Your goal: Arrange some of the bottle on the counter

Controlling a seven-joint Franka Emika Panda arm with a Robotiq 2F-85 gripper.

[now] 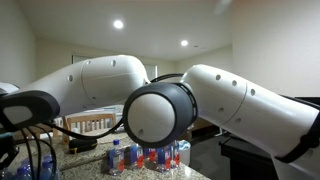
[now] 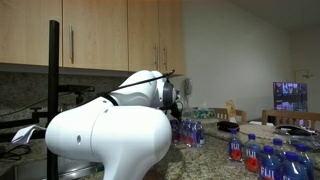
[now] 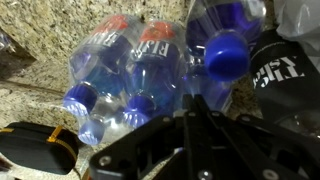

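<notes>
Bottles [image 3: 140, 70] with blue caps and red-and-blue labels crowd the speckled counter [image 3: 25, 95], packed shoulder to shoulder and filling the wrist view from 10 o'clock round to 2 o'clock. The gripper [image 3: 190, 122] enters at 6 o'clock with its jaws pressed together and nothing between them, its tip just short of the nearest caps; whether it touches one cannot be told. In an exterior view the same cluster [image 1: 145, 155] stands at 8 o'clock beneath the white arm [image 1: 225, 100], and more bottles [image 2: 270, 155] wait at 4 o'clock in the foreground of an exterior view.

Trouble from here looks most likely to come from the closed jaws. Driven forward as they are, they would act as a blunt wedge: one bottle tipped in so tight a group could knock its neighbours over in a row, and round plastic rolls freely on polished stone. A black item with white lettering [image 3: 285, 70] sits at 3 o'clock, touching or nearly touching the group, and a black-and-yellow object [image 3: 35, 150] lies at 8 o'clock; either could be shoved along. Opening inside the cluster carries its own hazard, since spreading fingers may push two bottles apart rather than frame one.
</notes>
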